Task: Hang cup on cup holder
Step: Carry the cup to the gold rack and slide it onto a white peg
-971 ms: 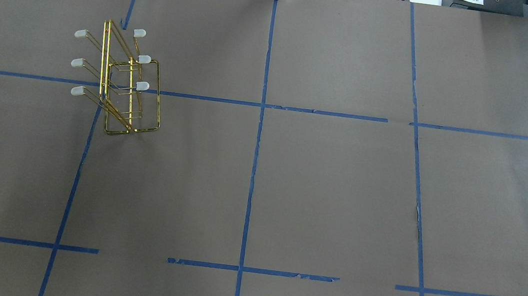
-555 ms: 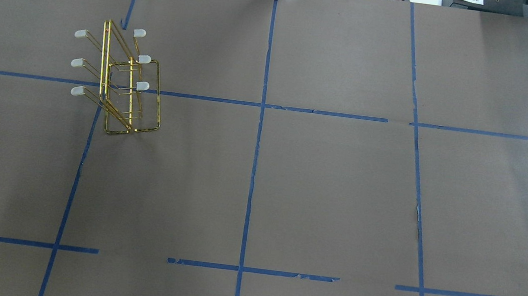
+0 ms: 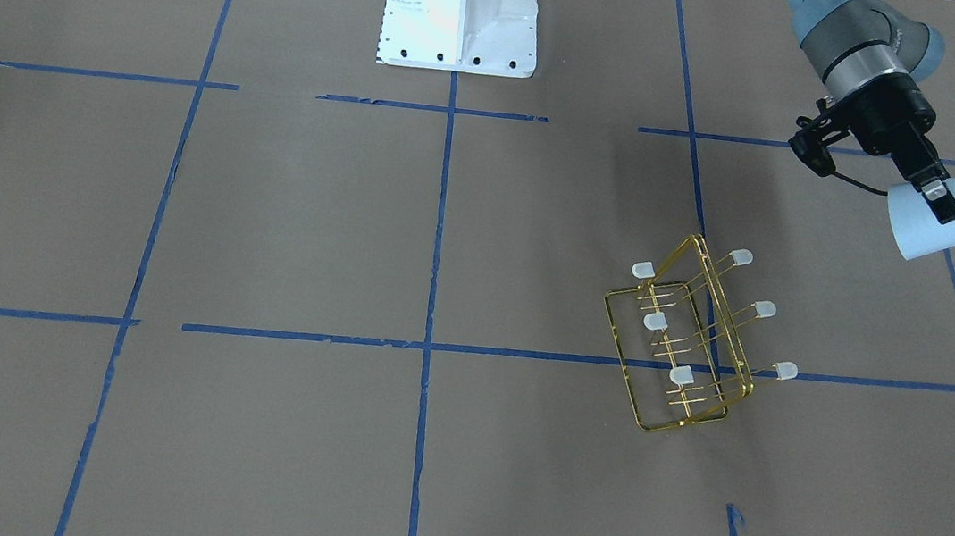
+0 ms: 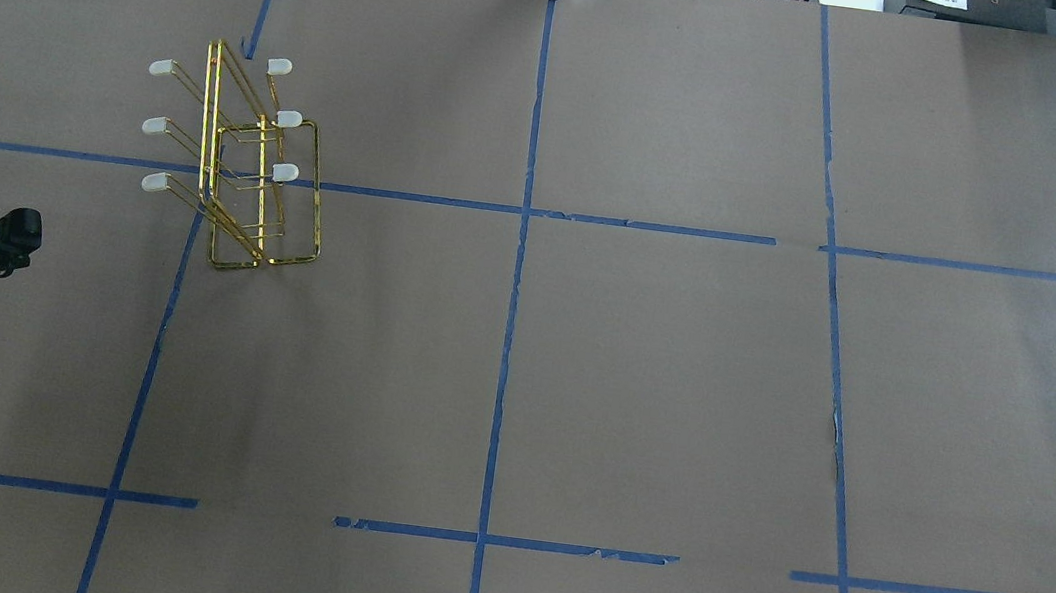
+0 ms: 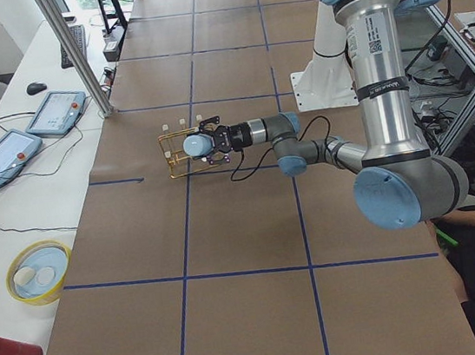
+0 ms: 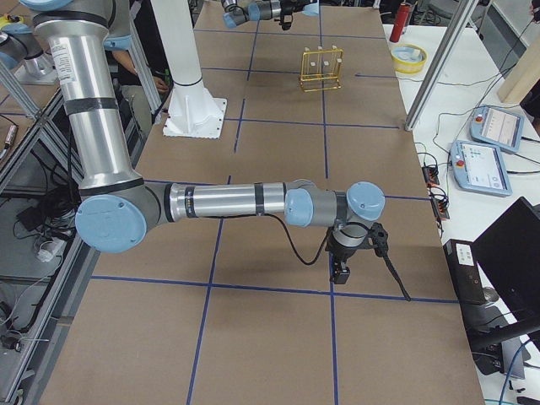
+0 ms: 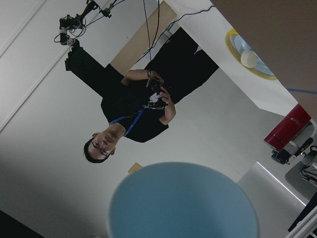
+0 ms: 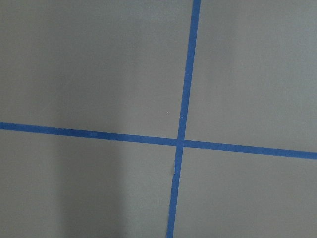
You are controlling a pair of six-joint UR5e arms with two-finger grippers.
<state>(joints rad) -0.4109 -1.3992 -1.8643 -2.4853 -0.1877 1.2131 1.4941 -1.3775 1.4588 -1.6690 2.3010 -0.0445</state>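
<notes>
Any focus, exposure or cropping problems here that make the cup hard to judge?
Left wrist-mounted: the cup fills the bottom edge as a soft, out-of-focus blue shape; the room behind is sharper. Exterior front-facing: the cup is bright, nearly washed out, yet its outline is clear, and the thin wires of the cup holder are crisp. Overhead exterior: the cup is cropped at the left edge.

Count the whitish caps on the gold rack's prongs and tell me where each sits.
6. Three caps run along the cup holder's side toward the robot's left; three more sit along the side toward the table's centre. None seems hidden.
</notes>
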